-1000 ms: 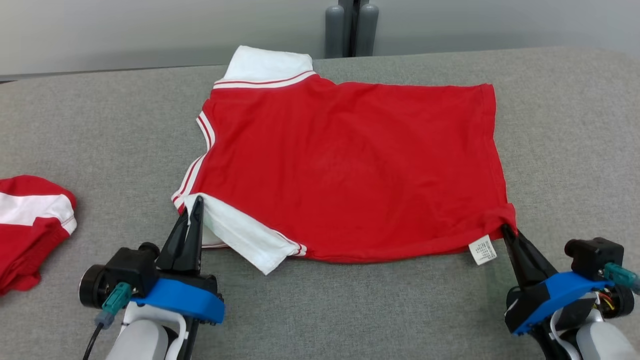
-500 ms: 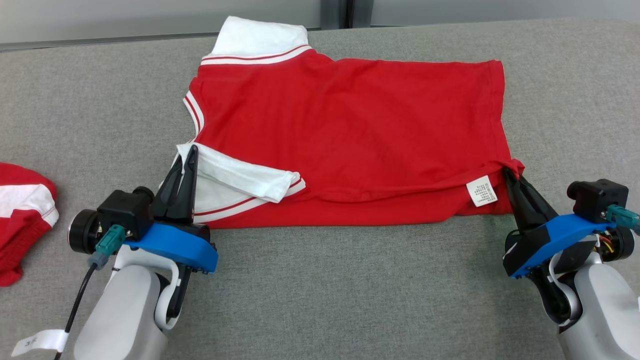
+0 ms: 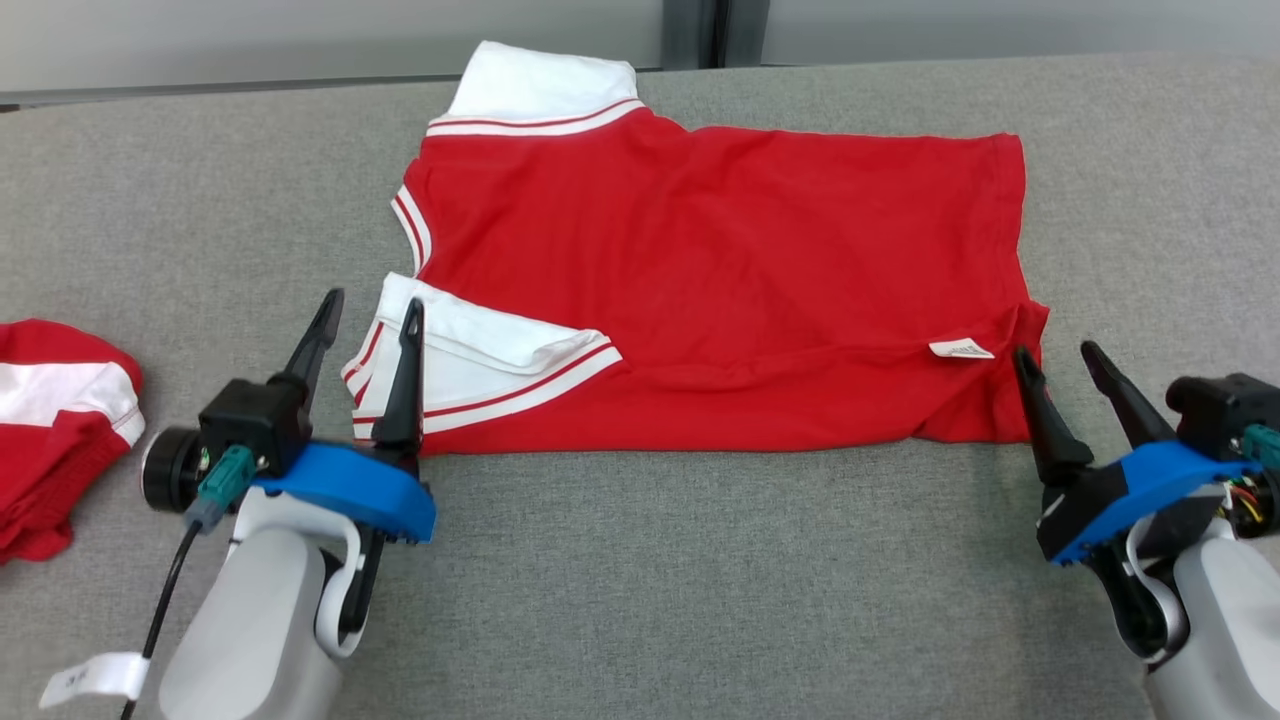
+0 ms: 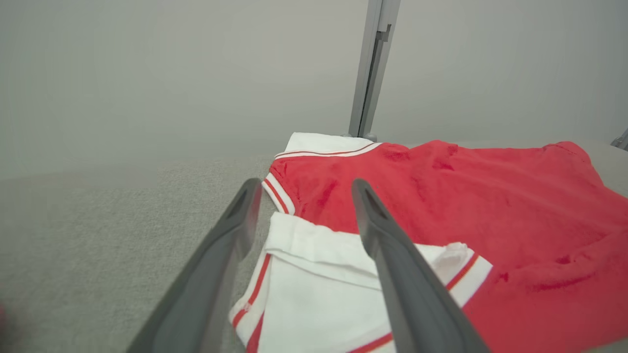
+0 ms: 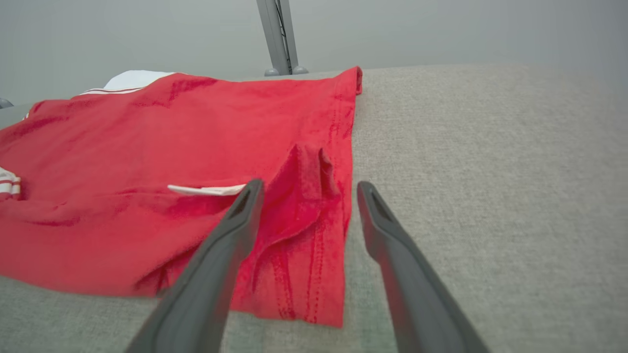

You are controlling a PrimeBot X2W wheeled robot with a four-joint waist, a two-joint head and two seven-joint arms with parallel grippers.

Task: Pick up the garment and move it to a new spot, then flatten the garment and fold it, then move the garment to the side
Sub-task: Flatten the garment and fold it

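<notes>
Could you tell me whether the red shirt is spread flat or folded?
Partly folded: the red shirt has its near edge doubled over the body, white sleeve and label on top.

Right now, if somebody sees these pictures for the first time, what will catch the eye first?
The bright red shirt with white trim stands out first, spread across the middle of the grey surface, its near edge folded over. Next come the two open grippers at its near corners: the left gripper at the white sleeve, the right gripper beside the hem corner. A second red and white garment lies bunched at the far left.
</notes>
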